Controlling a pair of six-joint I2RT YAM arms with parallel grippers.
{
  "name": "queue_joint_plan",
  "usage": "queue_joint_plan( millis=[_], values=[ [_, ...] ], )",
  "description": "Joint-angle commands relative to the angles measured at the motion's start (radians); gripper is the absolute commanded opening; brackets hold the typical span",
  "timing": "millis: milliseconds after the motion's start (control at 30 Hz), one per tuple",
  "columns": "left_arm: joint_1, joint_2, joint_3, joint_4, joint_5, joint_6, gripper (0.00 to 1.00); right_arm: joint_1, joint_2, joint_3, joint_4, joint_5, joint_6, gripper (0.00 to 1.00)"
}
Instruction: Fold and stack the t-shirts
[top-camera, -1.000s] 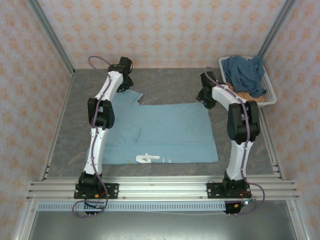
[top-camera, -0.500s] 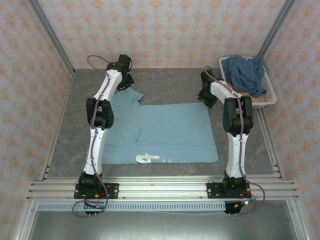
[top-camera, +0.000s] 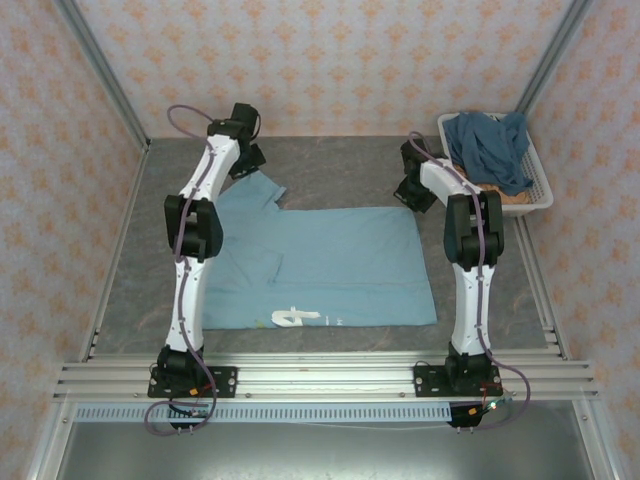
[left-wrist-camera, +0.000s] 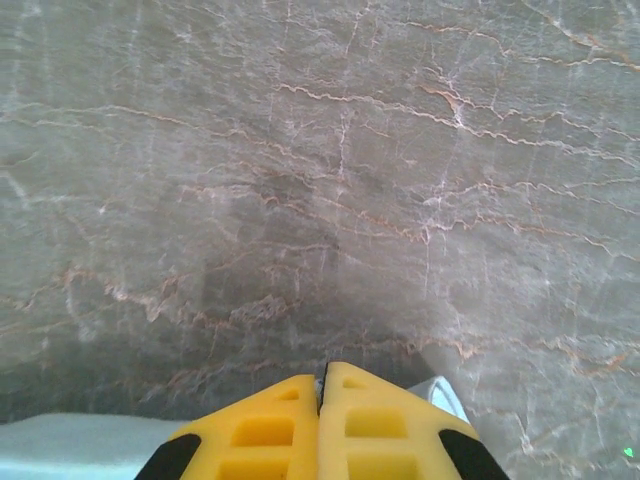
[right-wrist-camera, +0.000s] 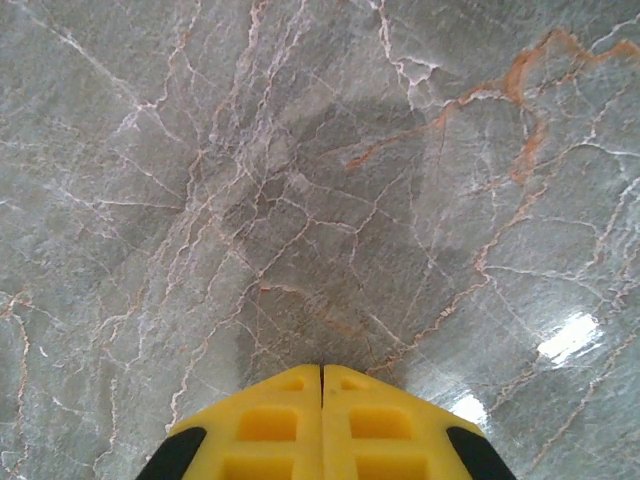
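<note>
From above, your left arm stretches far forward and slightly right, its left pincer (top-camera: 250, 162) raised at the far sleeve of the light blue t-shirt (top-camera: 330, 265), which lies spread flat on the grey worktop (top-camera: 340, 165). Your right arm reaches forward too, elbow raised, with the right pincer (top-camera: 409, 196) just at the shirt's far right corner. The white basket (top-camera: 541, 190) sits in the far right corner, holding the slate-blue t-shirt (top-camera: 490, 145) heaped over the orange t-shirt (top-camera: 517, 198).

On your left wrist camera, the yellow fingers (left-wrist-camera: 270, 430) are pressed tight together over the marbled surface. Light blue cloth shows under them on both sides, but you cannot tell whether any is pinched.

On your right wrist camera, the fingers (right-wrist-camera: 270, 425) are likewise closed flush, with bare stone ahead.
</note>
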Motion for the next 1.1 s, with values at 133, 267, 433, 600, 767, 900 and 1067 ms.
queue_joint_plan(
  millis=[133, 267, 433, 600, 767, 900, 1067],
  values=[
    [0.0, -0.345, -0.333, 0.013, 0.008, -0.027, 0.0, 0.006, -0.103, -0.004, -0.056, 0.003, -0.058, 0.0],
    [0.0, -0.516, -0.56, 0.057, 0.041, -0.053, 0.0, 0.01, -0.176, -0.056, -0.073, 0.003, -0.078, 0.0],
    [-0.001, -0.735, -0.797, 0.069, 0.023, -0.066, 0.0, 0.018, -0.311, -0.185, -0.07, 0.022, -0.074, 0.0],
    [-0.001, -0.955, -0.985, 0.036, -0.033, -0.061, 0.0, 0.038, -0.455, -0.357, -0.048, 0.013, -0.069, 0.0],
    [-0.009, -1.18, -1.163, -0.038, -0.078, -0.1, 0.0, 0.062, -0.599, -0.55, -0.025, 0.024, -0.046, 0.0],
    [-0.01, -1.356, -1.337, -0.072, -0.079, -0.153, 0.0, 0.072, -0.661, -0.67, 0.003, 0.01, -0.028, 0.0],
    [-0.01, -1.507, -1.518, -0.095, -0.054, -0.2, 0.0, 0.093, -0.691, -0.755, 0.017, 0.031, -0.019, 0.0]
  ],
)
